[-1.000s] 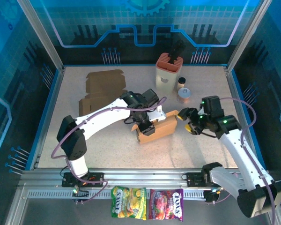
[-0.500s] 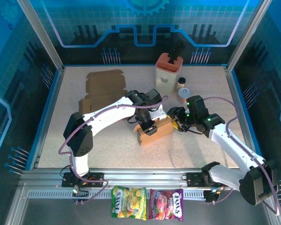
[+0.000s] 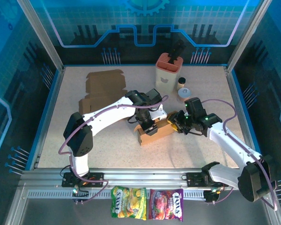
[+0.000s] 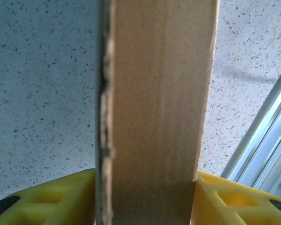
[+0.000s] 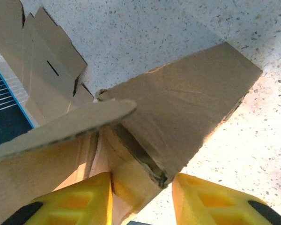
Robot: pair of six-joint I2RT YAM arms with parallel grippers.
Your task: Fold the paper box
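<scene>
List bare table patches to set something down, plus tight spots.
Free: front strip between the paper box and the near rail; back right, between the holder and the right wall; back centre, between the flat cardboard and holder. Crowded: middle, left arm and right arm meeting at the box.

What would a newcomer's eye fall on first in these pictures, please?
The half-folded paper box at mid-table, with the left gripper over it and the right gripper at its right end. Then flat cardboard sheets at the back left and two bright candy bags below the front rail.
</scene>
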